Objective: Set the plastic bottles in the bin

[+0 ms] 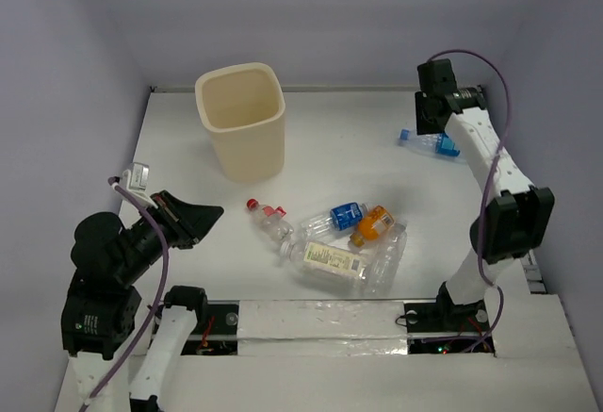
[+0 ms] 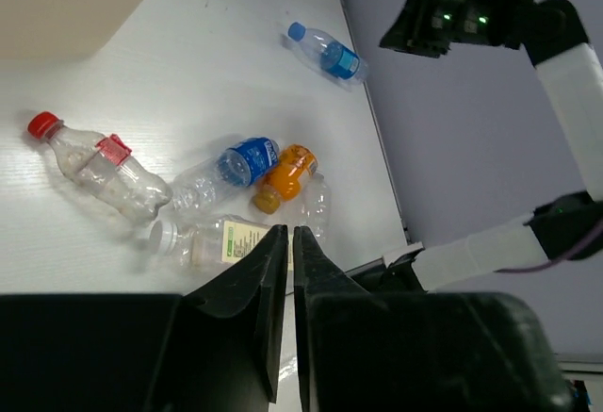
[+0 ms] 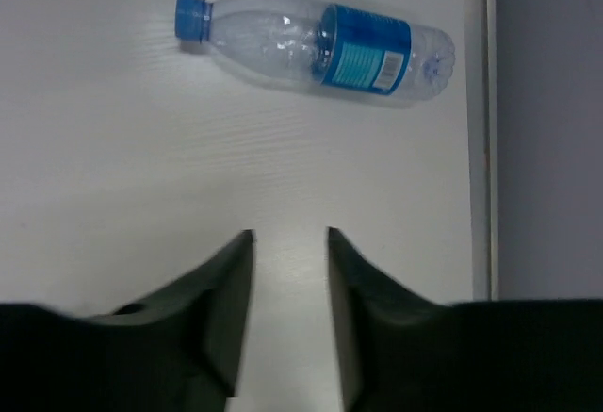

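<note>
step: right fingers [image 3: 226,289] should widen, drop crosswise astride the blue-labelled bottle [image 3: 320,46] at its middle, then close | right fingers: partly apart, empty, over worktop [image 3: 113,148] short of that bottle | left fingers [image 2: 268,275]: together, empty | other bottles [image 1: 325,259]: heaped mid-worktop | bin [image 1: 241,120]: upright, far left

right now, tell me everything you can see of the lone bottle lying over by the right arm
The lone bottle is clear thin plastic with a blue screw cap and a blue wrap label carrying a white barcode panel. It looks empty. It lies on its side on the white table, close to the right edge, cap pointing left, well apart from the other bottles. Only the table touches it; the right gripper hangs above it, open, not in contact.
</note>
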